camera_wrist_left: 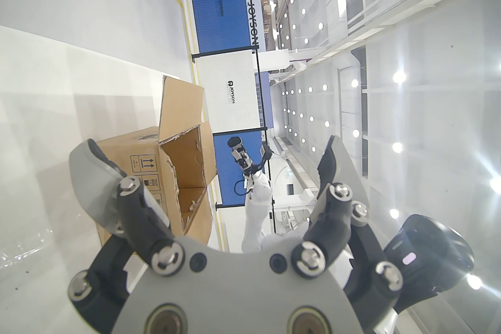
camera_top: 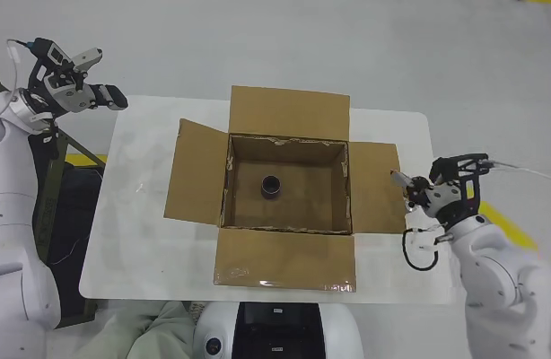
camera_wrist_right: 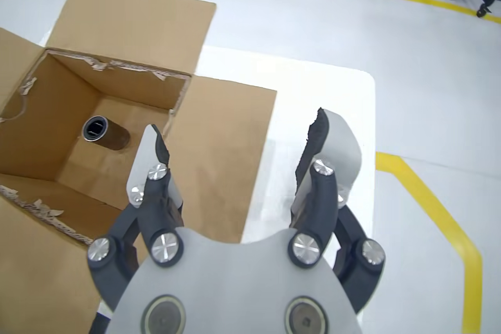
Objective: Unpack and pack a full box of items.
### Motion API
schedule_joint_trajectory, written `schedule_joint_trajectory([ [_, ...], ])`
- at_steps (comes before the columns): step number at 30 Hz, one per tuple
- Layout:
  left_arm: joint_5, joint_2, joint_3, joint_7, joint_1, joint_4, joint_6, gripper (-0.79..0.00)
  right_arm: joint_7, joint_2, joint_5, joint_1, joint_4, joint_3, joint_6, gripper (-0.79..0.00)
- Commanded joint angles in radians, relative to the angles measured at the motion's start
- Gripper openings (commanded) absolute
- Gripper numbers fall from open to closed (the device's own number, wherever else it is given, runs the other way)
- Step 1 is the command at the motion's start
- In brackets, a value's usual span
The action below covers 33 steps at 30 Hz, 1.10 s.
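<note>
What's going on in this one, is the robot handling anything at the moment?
Nothing is being held right now. An open cardboard box sits in the middle of the white table with its flaps spread out, and a single dark cylinder is on the box floor. The left gripper is open and off by the table's far left corner. The right gripper is open too, just outside the box's right flap. Neither touches the box.

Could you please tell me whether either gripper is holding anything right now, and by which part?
Nothing is held: the left gripper and the right gripper are both open and empty.
</note>
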Motion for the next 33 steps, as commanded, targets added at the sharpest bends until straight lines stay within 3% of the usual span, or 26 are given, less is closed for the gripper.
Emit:
schedule_joint_trajectory([
  [1, 0.000, 0.000, 0.000, 0.000, 0.000, 0.000, 0.000, 0.000, -0.009, 0.002, 0.008, -0.019, 0.014, 0.034, 0.009, -0.099],
  [14, 0.000, 0.000, 0.000, 0.000, 0.000, 0.000, 0.000, 0.000, -0.016, 0.011, 0.011, -0.044, 0.125, 0.099, 0.039, -0.123],
  [33, 0.000, 0.000, 0.000, 0.000, 0.000, 0.000, 0.000, 0.000, 0.023, 0.019, -0.028, -0.036, 0.226, 0.036, 0.050, -0.132],
])
